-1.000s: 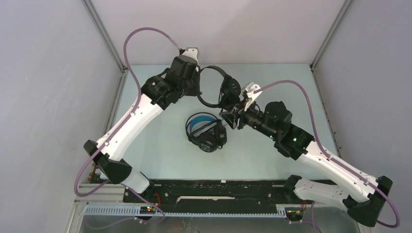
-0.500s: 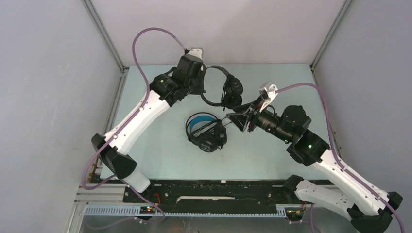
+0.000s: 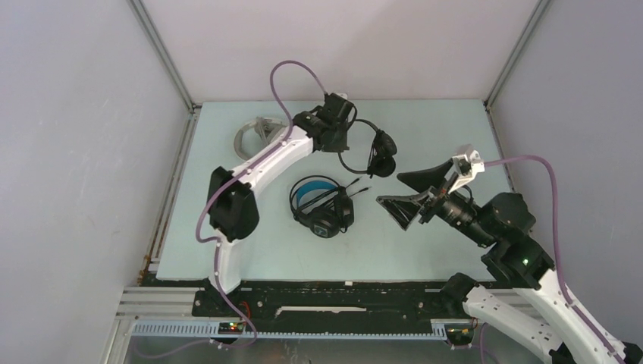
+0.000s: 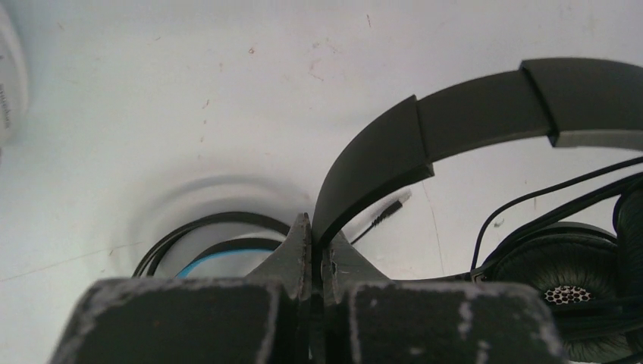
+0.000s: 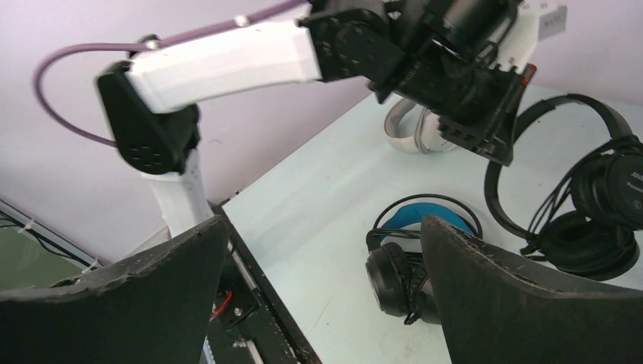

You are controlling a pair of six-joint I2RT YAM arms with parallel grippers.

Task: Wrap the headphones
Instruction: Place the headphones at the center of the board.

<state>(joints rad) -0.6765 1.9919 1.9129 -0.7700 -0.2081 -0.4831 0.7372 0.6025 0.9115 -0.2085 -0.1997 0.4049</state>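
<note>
- Left fingers (image 4: 302, 254): pressed together on the headband (image 4: 425, 136) of the slim black headphones (image 3: 371, 152). They pinch the thin band at one spot on its arc, away from the cups.
- Right fingers (image 3: 406, 211): spread wide and holding nothing, over the right of the surface (image 3: 258, 243), well apart from every set.
- The slim set's cable (image 4: 531, 201) is wound around the cups and band. The plugs at mid-surface belong to the blue-lined headphones (image 3: 322, 206).
- White-grey headphones (image 3: 254, 136): far left, beside the left arm.
- We cannot tell whether the cups rest on the surface.
- Risk, as we judge it: a single pinch on a narrow band lets the set pivot or slip out if it is pulled.
- Risk: the slim set's cable, if it comes loose, may catch the blue-lined set and drag it.
- Risk: the wide right fingers, reaching for thin cable, may close on nothing or nudge a cup.
</note>
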